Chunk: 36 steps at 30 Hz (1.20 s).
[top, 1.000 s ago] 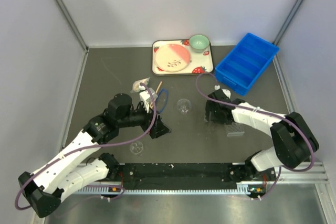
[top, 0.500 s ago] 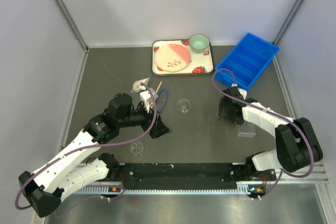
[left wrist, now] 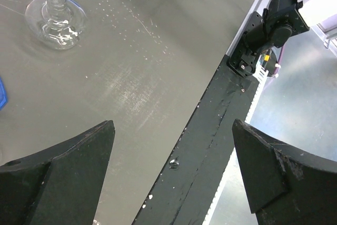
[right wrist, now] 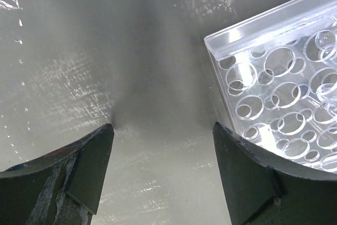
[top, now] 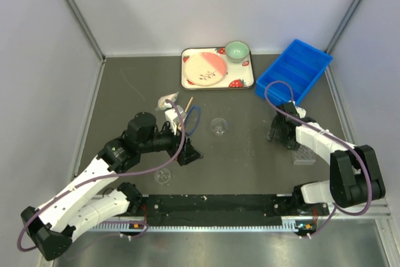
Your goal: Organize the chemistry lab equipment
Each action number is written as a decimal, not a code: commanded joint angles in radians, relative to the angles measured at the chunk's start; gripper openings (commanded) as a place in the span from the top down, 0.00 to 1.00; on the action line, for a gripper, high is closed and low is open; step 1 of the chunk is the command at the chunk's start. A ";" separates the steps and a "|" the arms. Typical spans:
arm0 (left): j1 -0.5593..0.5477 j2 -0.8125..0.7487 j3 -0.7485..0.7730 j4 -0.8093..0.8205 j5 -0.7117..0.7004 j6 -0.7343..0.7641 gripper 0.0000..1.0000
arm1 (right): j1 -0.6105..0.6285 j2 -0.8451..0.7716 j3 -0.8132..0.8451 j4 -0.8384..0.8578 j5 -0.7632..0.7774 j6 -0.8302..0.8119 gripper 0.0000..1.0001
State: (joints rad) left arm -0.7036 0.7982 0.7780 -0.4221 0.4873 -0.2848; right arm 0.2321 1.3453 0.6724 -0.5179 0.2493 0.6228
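My right gripper (top: 282, 139) is open and empty, low over the table. The clear tube rack (top: 304, 156) lies just right of it. In the right wrist view the rack (right wrist: 284, 114) is beside the right fingertip (right wrist: 237, 156), outside the open gripper (right wrist: 163, 126). My left gripper (top: 190, 154) is open and empty, as the left wrist view (left wrist: 174, 167) shows. A small glass beaker (top: 218, 127) stands mid-table and also shows in the left wrist view (left wrist: 55, 13). A glass dish (top: 163, 176) lies near the front. A blue ring (top: 193, 118), a wooden stick (top: 186, 105) and bundled tubes (top: 166, 100) lie behind the left gripper.
A blue divided bin (top: 294, 75) stands at the back right. The strawberry-print tray (top: 247, 79) with a pink plate (top: 206, 69) and a green bowl (top: 237, 50) is at the back centre. The black base rail (left wrist: 210, 130) runs along the front edge.
My right gripper has moved to the right, and the tube rack has slid right alongside it. The left arm has hardly moved.
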 commanded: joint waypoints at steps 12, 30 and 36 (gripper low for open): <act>0.004 0.015 0.136 -0.132 -0.151 -0.002 0.01 | 0.154 0.092 0.257 -0.080 0.025 -0.023 0.25; 0.007 -0.004 0.152 -0.173 -0.125 -0.001 0.01 | -0.039 0.198 0.757 -0.327 0.173 0.058 0.23; 0.006 -0.017 0.139 -0.179 -0.108 -0.011 0.01 | -0.128 0.307 0.860 -0.358 0.185 0.078 0.23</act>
State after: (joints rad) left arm -0.7017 0.8047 0.9016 -0.6098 0.3546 -0.2867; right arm 0.1398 1.5993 1.4326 -0.8375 0.3965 0.6739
